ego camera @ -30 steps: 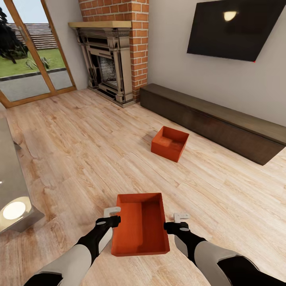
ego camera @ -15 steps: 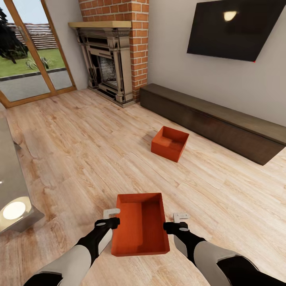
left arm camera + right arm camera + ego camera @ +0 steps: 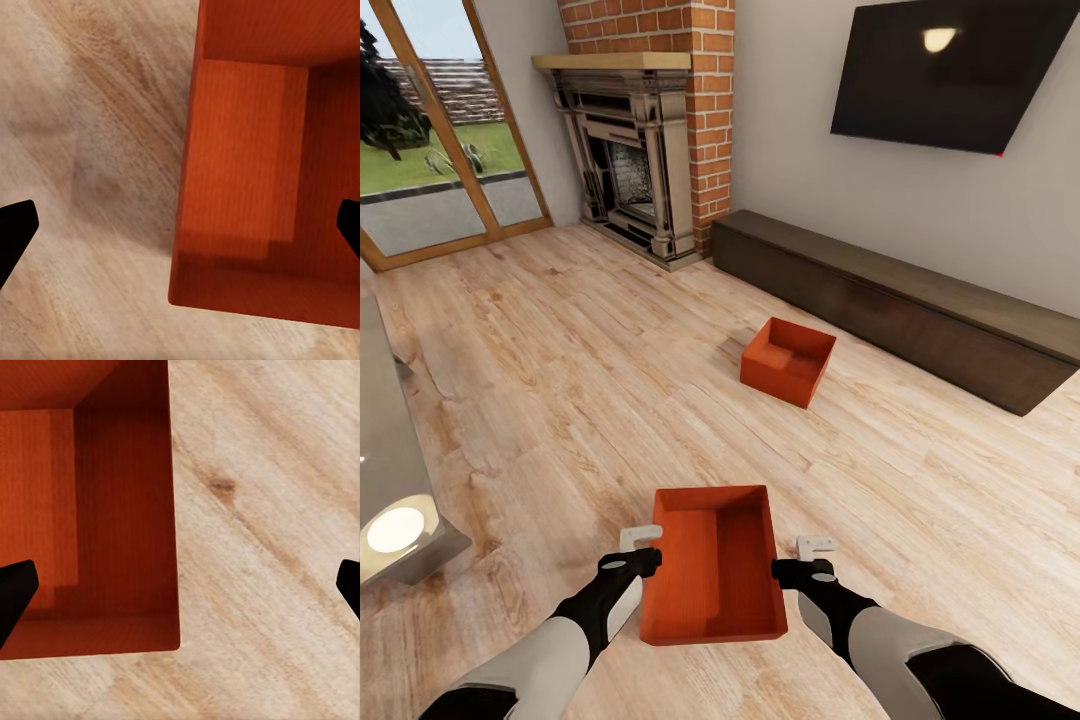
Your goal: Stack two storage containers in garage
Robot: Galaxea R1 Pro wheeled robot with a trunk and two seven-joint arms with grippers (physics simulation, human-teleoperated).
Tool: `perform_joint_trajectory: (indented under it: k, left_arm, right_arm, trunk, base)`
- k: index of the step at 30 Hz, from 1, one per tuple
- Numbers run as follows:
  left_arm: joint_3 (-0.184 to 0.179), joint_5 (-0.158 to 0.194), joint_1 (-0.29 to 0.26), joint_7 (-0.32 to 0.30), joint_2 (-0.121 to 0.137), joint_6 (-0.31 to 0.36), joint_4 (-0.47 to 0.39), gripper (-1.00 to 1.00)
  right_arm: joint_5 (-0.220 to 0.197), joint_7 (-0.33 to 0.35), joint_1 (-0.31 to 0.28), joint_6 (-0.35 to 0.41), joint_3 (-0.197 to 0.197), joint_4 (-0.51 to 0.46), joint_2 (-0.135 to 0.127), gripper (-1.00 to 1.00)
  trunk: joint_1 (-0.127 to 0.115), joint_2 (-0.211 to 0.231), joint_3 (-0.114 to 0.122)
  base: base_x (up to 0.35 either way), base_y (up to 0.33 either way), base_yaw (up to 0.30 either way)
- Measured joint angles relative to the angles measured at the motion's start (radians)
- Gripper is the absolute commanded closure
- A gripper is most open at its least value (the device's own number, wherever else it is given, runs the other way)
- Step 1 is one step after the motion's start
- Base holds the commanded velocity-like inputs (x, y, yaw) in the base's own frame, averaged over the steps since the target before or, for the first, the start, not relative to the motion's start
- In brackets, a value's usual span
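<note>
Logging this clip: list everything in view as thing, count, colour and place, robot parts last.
storage containers: 2, orange-red, open-top; near one on the wood floor between the grippers, far one on the floor in front of the bench
bench: 1, dark brown, long and low, along the right wall
TV: 1, black, on the wall above the bench
fireplace: 1, red brick with a pale mantel, far corner
glass doors: wood-framed, far left, lawn behind
floor: light wood planks
left gripper: open, at the near container's left wall
right gripper: open, at its right wall
</note>
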Motion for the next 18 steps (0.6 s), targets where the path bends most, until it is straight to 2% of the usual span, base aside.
perform_joint_trajectory:
  k: [18]
  left_arm:
    - [0.000,0.004,0.000,-0.002,0.003,0.010,0.001,-1.00]
  right_arm:
    - [0.000,0.002,0.000,0.000,0.000,0.000,-0.002,-1.00]
  trunk:
    - [0.069,-0.126,-0.056]
  base:
    - [0.000,0.000,0.000]
